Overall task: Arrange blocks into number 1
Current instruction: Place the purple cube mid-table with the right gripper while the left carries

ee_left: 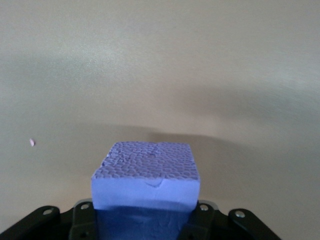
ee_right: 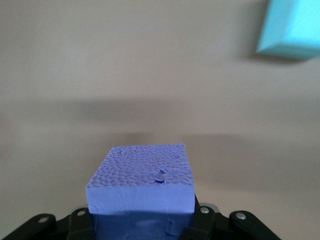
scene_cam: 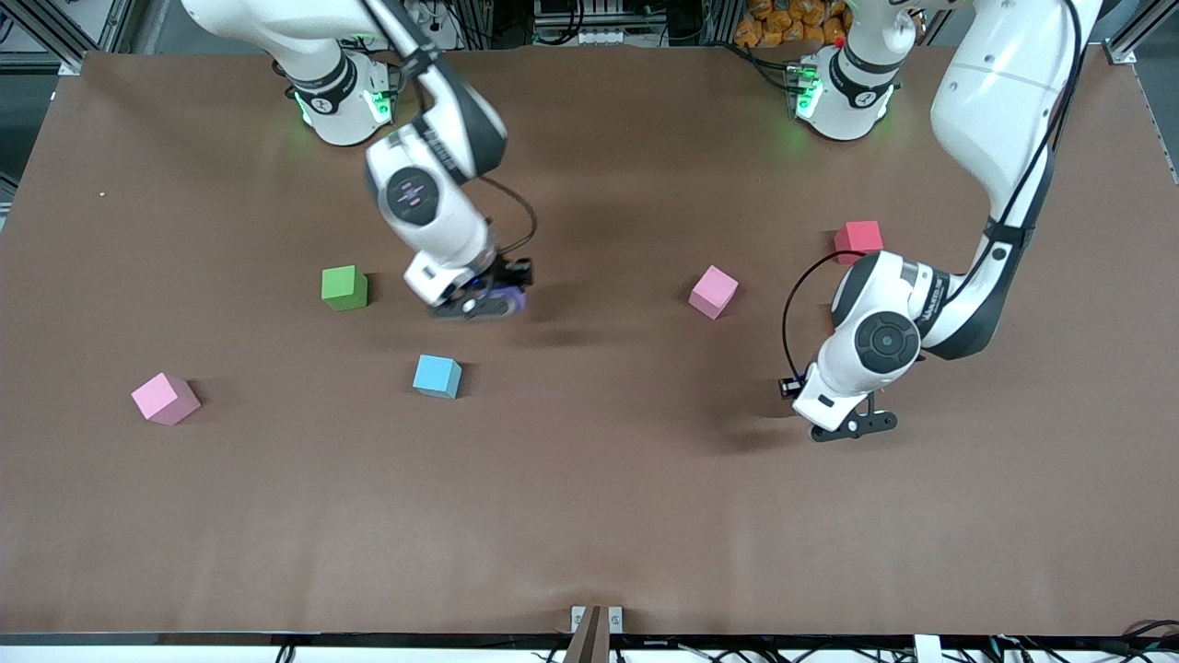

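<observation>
Table (scene_cam: 589, 516): brown, carries all the loose blocks.
Left end effector (scene_cam: 852, 428): over bare table toward the left arm's end, roughly midway between the front-camera edge and the base edge; it is clamped on the left-held purple block (ee_left: 147, 175), which fills the space between its fingers in the left wrist view.
Pale pink block (scene_cam: 165, 398): on the table close to the edge at the right arm's end, turned at an angle.
Light blue block (scene_cam: 437, 376): on the table, farther from that edge, alone; it also shows in the right wrist view (ee_right: 295, 27).
Right end effector (scene_cam: 481, 307): low over the table, above a spot just farther than the light blue block, closed on the right-held purple block (scene_cam: 507, 301) (ee_right: 142, 172).
Green block (scene_cam: 344, 287): on the table beside the right end effector, toward the right arm's end.
Middle pink block (scene_cam: 713, 291): near the table's centre, toward the left arm's end, tilted.
Red-pink block (scene_cam: 858, 241): closest to the base edge, beside the left arm's wrist.
</observation>
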Robot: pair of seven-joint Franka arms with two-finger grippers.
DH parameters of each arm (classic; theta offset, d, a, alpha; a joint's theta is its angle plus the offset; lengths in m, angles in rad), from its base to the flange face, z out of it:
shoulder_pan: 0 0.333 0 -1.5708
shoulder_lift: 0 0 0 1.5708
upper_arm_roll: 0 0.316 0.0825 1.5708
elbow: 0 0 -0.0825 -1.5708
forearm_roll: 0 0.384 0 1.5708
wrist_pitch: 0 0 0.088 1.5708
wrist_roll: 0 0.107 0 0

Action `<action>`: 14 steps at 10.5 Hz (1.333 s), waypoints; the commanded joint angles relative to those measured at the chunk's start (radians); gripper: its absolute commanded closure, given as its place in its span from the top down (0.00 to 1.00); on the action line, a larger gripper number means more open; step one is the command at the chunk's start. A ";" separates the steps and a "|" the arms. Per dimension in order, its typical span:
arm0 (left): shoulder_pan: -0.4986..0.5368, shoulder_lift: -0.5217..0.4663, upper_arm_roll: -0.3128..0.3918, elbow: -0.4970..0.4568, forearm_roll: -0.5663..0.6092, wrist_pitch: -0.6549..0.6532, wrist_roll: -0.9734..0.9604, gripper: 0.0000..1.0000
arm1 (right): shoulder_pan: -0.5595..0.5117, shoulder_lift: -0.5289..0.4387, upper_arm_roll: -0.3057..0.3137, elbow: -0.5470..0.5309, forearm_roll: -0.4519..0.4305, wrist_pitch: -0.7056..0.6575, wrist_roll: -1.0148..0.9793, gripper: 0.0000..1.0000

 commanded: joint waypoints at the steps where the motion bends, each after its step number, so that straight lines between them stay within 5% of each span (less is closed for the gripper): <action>1: 0.001 -0.055 -0.045 -0.021 0.019 -0.043 -0.026 0.00 | 0.109 -0.028 -0.013 -0.102 0.022 0.084 0.097 0.53; 7: -0.003 -0.067 -0.211 -0.041 0.019 -0.049 -0.163 0.00 | 0.296 0.011 -0.014 -0.127 0.010 0.094 0.271 0.55; 8: -0.003 -0.069 -0.234 -0.059 0.019 -0.049 -0.174 0.00 | 0.297 0.011 -0.014 -0.127 0.010 0.101 0.271 0.63; 9: -0.003 -0.070 -0.255 -0.076 0.019 -0.046 -0.192 0.00 | 0.290 0.008 -0.016 -0.127 0.009 0.101 0.271 0.97; 14: -0.048 -0.066 -0.296 -0.098 0.025 -0.015 -0.296 0.00 | 0.162 -0.103 -0.024 -0.153 -0.060 0.065 0.240 1.00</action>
